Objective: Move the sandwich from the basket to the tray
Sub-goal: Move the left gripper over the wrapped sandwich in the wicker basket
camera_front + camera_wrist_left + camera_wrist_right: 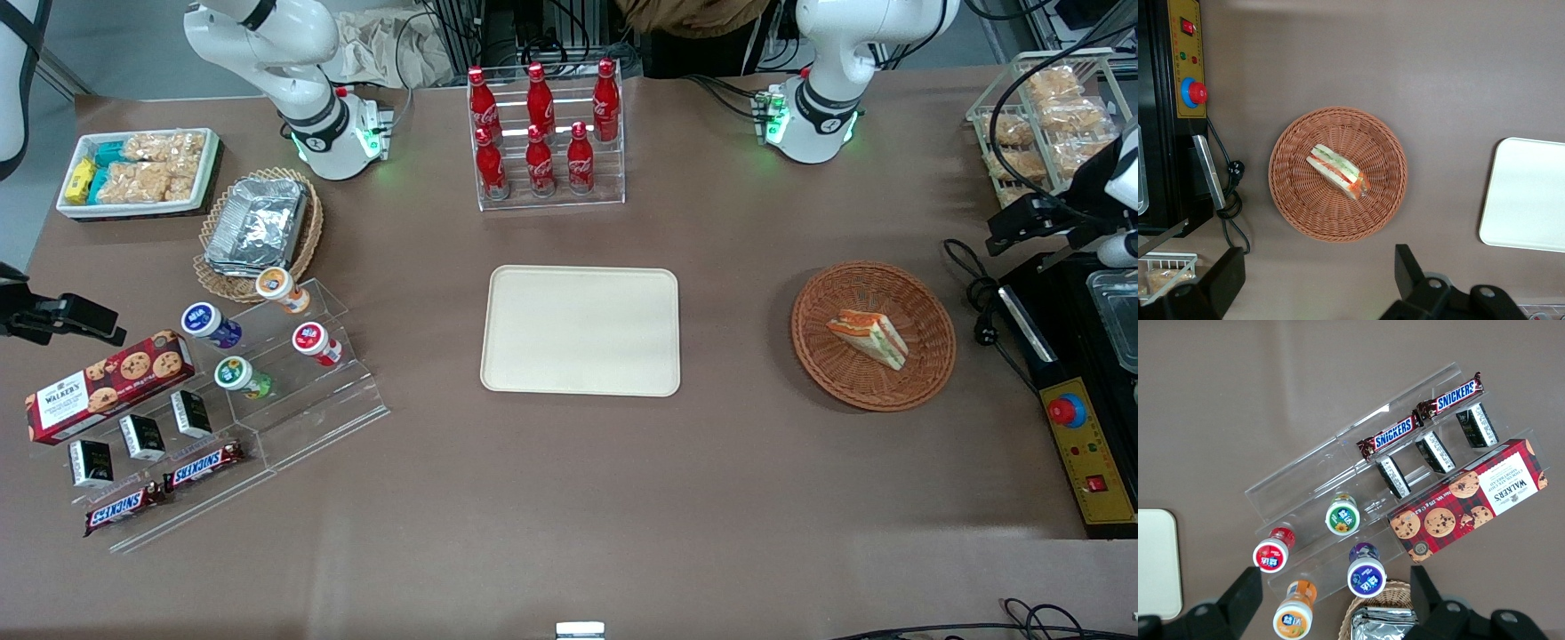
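Front view: sandwich (869, 337) lies mid-basket (822, 351) near table's working-arm end, gripper (1317, 277) open above w/ nothing held, so descend centred, pinch bread faces lightly, then lift clear toward tray (581, 373).

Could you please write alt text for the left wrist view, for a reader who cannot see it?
A sandwich wedge lies in a round reddish-brown wicker basket on a brown table, seen from above by the left arm's open tool, which hangs apart from the basket. An empty cream tray sits beside the basket, and a black control box with a red button is also beside it.
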Robot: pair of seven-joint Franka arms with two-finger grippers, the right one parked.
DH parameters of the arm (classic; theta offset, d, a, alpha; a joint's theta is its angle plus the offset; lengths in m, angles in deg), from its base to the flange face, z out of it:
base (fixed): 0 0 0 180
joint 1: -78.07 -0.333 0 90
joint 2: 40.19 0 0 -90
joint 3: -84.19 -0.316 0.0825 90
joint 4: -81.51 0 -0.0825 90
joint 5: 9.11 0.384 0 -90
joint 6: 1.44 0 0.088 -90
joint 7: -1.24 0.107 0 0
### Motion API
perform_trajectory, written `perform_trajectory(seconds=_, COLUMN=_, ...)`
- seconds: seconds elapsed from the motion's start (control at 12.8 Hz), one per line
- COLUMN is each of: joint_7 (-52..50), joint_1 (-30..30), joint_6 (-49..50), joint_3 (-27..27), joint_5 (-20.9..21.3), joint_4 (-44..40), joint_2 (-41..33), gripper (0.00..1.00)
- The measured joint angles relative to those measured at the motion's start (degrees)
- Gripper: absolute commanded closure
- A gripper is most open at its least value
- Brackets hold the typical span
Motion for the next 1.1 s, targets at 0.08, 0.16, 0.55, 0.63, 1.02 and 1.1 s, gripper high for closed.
perform_trajectory(seconds=0.08, joint_7=0.0, joint_1=-0.02, joint_6=0.04, joint_3=-0.01, joint_5=0.0, joint_4=-0.01, joint_2=0.05, gripper=0.0)
perform_trajectory(seconds=0.16, joint_7=-0.02, joint_1=-0.02, joint_6=0.11, joint_3=0.0, joint_5=0.0, joint_4=-0.03, joint_2=0.13, gripper=0.0)
perform_trajectory(seconds=0.55, joint_7=-10.92, joint_1=-0.06, joint_6=2.37, joint_3=0.0, joint_5=-0.04, joint_4=-2.23, joint_2=2.55, gripper=0.0)
perform_trajectory(seconds=0.63, joint_7=-17.32, joint_1=-0.06, joint_6=2.68, joint_3=0.06, joint_5=-0.04, joint_4=-2.19, joint_2=3.16, gripper=0.0)
perform_trajectory(seconds=1.02, joint_7=-35.11, joint_1=0.05, joint_6=-3.77, joint_3=0.69, joint_5=-0.04, joint_4=1.5, joint_2=7.29, gripper=0.0)
perform_trajectory(seconds=1.1, joint_7=-38.16, joint_1=0.05, joint_6=-7.99, joint_3=0.73, joint_5=-0.04, joint_4=4.56, joint_2=7.49, gripper=0.0)
